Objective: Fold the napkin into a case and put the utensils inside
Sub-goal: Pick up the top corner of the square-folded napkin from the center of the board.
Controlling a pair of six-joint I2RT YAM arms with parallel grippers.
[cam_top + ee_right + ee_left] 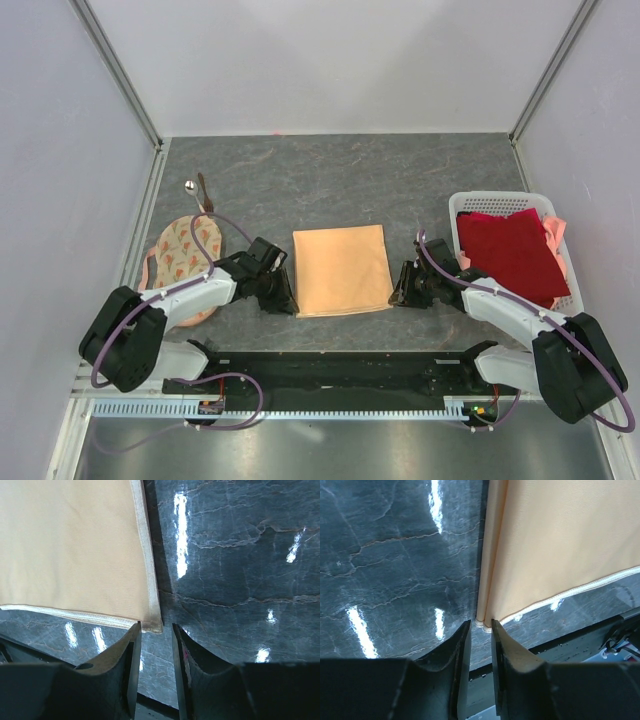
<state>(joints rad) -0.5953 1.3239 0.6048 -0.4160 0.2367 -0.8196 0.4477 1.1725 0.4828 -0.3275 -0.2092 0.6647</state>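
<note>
Napkin, position: the peach-orange napkin [341,270] lies flat at the middle of the dark marbled table [400,170], between the two arms.
Napkin, form: a near-square panel. In the left wrist view its left edge reads as a rounded fold with layers stacked at the near corner, so I judge it folded at least once. It is not yet the narrow oblong of a case.
Left gripper: the left gripper [481,622] sits low at the napkin's near-left corner. Its jaws are parted by a narrow gap with nothing between them, and the corner hem lies just ahead of the tips.
Right gripper: the right gripper [156,626] sits low at the near-right corner, mirroring the left. Its jaws are narrowly parted and empty, with the hemmed corner just ahead of the gap and slightly to its left.
Utensils: the silver spoon [190,186] and the brown stick [204,190] lie side by side at the far left of the table, well apart from the napkin and touched by neither arm.
Other items: a round printed cloth [185,250] lies partly under the left forearm. A white lattice basket [480,200] at the right holds a dark red cloth [515,255].
Done, as judged: an opening fold only.
Outstanding: the folds that narrow the panel into a pouch, then fetching both utensils and sliding them in. The greater part of the task remains.
Next step, as judged: both grippers are placed to pinch the near corners together.
Risk: a pinch may catch only the upper layer.
</note>
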